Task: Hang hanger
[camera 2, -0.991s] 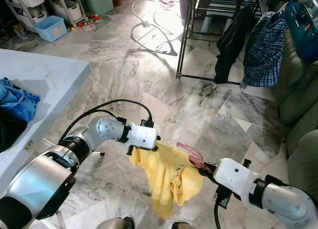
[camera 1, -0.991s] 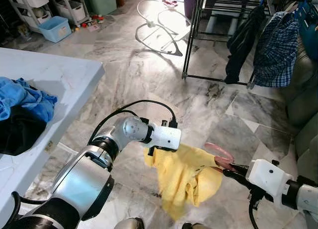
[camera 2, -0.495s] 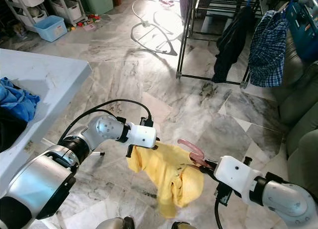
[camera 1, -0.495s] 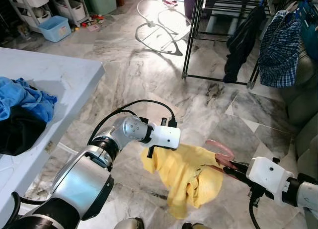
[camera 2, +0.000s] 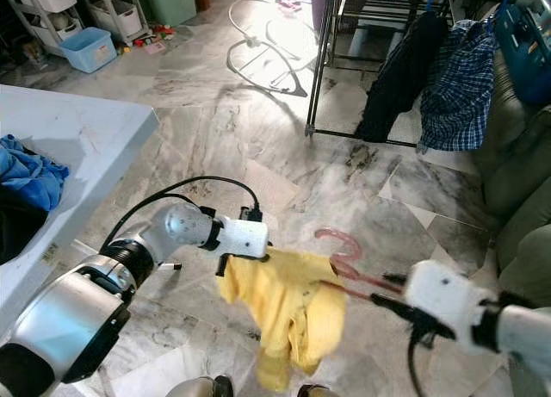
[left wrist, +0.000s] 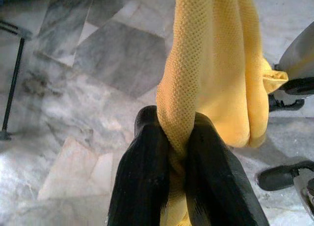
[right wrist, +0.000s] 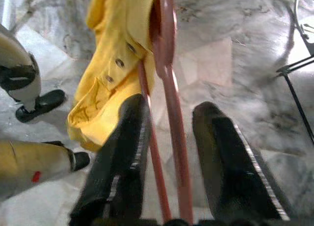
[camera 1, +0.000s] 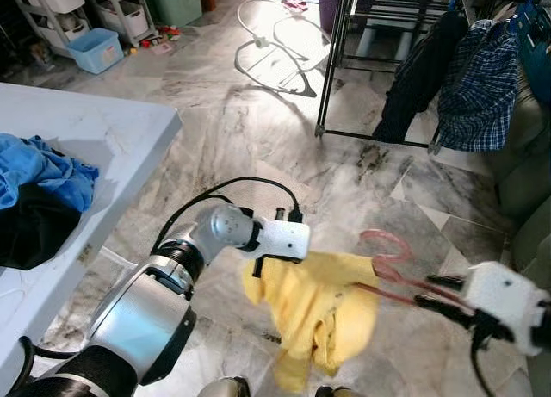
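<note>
A yellow shirt (camera 1: 314,307) is held above the marble floor (camera 1: 258,130), one end pinched tight in the left claw (left wrist: 171,152). The pink hanger (camera 2: 344,259) is seen between the parted fingers of the blurred right claw (right wrist: 169,152), apparently ungripped.

One yellow shirt (camera 1: 314,311), one pink hanger (camera 1: 389,263), two garments on rack (dark (camera 1: 417,74), plaid (camera 1: 478,87)).
</note>
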`<state>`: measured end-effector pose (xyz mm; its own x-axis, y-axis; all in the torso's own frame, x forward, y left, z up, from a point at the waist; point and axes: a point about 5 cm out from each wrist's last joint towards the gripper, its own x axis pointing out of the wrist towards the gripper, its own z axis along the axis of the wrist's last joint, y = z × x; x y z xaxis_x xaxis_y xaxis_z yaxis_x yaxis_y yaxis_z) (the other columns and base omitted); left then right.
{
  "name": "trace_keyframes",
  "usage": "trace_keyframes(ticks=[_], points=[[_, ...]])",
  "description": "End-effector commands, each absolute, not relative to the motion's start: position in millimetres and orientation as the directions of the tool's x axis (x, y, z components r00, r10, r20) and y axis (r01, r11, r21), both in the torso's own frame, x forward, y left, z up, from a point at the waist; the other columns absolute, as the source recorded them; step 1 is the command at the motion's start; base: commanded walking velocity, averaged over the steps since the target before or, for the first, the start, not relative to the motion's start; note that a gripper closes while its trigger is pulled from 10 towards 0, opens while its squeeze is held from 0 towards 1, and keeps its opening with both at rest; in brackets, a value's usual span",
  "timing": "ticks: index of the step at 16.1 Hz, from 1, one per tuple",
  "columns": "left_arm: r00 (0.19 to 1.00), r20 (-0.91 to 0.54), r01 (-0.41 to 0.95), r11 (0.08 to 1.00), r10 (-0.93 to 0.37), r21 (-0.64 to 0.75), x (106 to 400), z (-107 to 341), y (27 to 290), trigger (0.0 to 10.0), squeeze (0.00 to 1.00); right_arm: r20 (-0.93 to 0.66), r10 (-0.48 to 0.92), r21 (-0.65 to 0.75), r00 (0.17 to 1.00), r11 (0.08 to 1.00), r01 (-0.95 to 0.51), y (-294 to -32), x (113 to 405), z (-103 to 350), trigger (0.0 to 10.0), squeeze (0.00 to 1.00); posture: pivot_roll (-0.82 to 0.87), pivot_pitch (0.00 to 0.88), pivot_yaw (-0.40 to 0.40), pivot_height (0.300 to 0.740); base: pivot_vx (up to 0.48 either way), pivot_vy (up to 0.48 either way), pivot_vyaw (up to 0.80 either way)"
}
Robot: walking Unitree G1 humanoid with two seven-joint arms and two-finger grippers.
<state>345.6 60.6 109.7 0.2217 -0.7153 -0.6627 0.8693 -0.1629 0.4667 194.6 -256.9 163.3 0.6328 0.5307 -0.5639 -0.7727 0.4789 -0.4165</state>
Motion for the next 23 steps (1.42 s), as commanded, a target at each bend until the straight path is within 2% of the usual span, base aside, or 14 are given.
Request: trace_keyframes(ticks=[1,4,5,6,9,10,11,13,15,16,17,18,20,23], points=[[0.268,-0.627,0.883,-0.075,-0.731,0.464,349,110,69,0.0,0.0,-0.568,0.52,-0.428,0.638,0.476,-0.768,-262,194,170,10.0,1.0,-0.09,0.101,0.018,0.74,0.0,0.0,0.0],[0.32,-0.601,0.89,0.015,-0.733,0.456,352,109,78,0.0,0.0,-0.548,0.464,-0.469,0.695,0.518,-0.715,-268,197,173,10.0,1.0,-0.08,0.093,0.016,0.74,0.0,0.0,0.0],[0.357,-0.57,0.897,0.101,-0.741,0.431,355,110,82,0.0,0.0,-0.535,0.443,-0.486,0.719,0.536,-0.691,-270,198,171,10.0,1.0,-0.08,0.089,0.014,0.74,0.0,0.0,0.0],[0.432,-0.517,0.878,0.215,-0.739,0.428,359,111,89,0.0,0.0,-0.476,0.362,-0.544,0.801,0.595,-0.592,-274,203,165,10.0,1.0,-0.08,0.086,0.009,0.74,0.0,0.0,0.0],[0.528,-0.446,0.838,0.361,-0.723,0.408,364,114,96,0.0,0.0,-0.382,0.287,-0.571,0.879,0.674,-0.468,-275,208,159,10.0,1.0,-0.07,0.083,0.004,0.74,0.0,0.0,0.0],[0.62,-0.381,0.781,0.496,-0.686,0.379,370,118,102,0.0,0.0,-0.281,0.232,-0.551,0.931,0.755,-0.355,-271,212,155,10.0,1.0,-0.07,0.084,0.001,0.74,0.0,0.0,0.0],[0.67,-0.341,0.741,0.571,-0.66,0.352,372,118,107,0.0,0.0,-0.212,0.187,-0.513,0.959,0.814,-0.272,-267,214,150,10.0,1.0,-0.06,0.082,0.0,0.74,0.0,0.0,0.0],[0.693,-0.293,0.721,0.624,-0.659,0.301,371,117,109,0.0,0.0,-0.173,0.086,-0.437,0.981,0.886,-0.155,-264,219,130,10.0,1.0,-0.06,0.083,-0.007,0.74,0.0,0.0,0.0],[0.677,-0.25,0.736,0.623,-0.693,0.265,369,118,103,0.0,0.0,-0.155,0.021,-0.326,0.988,0.943,-0.071,-260,223,111,10.0,1.0,-0.04,0.08,-0.014,0.74,0.0,0.0,0.0],[0.647,-0.202,0.76,0.6,-0.735,0.25,367,121,96,0.0,0.0,-0.106,-0.037,-0.157,0.994,0.987,0.02,-252,231,103,10.0,1.0,-0.02,0.079,-0.029,0.74,0.0,0.0,0.0],[0.647,-0.202,0.76,0.6,-0.735,0.25,367,121,96,0.0,0.0,-0.106,-0.037,-0.157,0.994,0.987,0.02,-252,231,103,10.0,1.0,-0.02,0.079,-0.029,0.74,0.0,0.0,0.0],[0.569,-0.216,0.816,0.514,-0.794,0.264,360,118,88,0.0,0.0,-0.126,-0.005,-0.125,0.992,0.992,-0.011,-236,242,93,10.0,1.0,-0.02,0.081,-0.034,0.74,0.0,0.0,0.0],[0.456,-0.215,0.878,0.398,-0.864,0.266,353,118,83,0.0,0.0,-0.156,0.017,-0.097,0.988,0.995,-0.033,-228,251,82,10.0,1.0,-0.02,0.085,-0.038,0.74,0.0,0.0,0.0],[0.352,-0.212,0.917,0.291,-0.912,0.273,350,125,80,0.0,0.0,-0.169,0.01,-0.061,0.985,0.998,-0.021,-228,256,73,10.0,1.0,-0.01,0.097,-0.036,0.74,0.0,0.0,0.0]])
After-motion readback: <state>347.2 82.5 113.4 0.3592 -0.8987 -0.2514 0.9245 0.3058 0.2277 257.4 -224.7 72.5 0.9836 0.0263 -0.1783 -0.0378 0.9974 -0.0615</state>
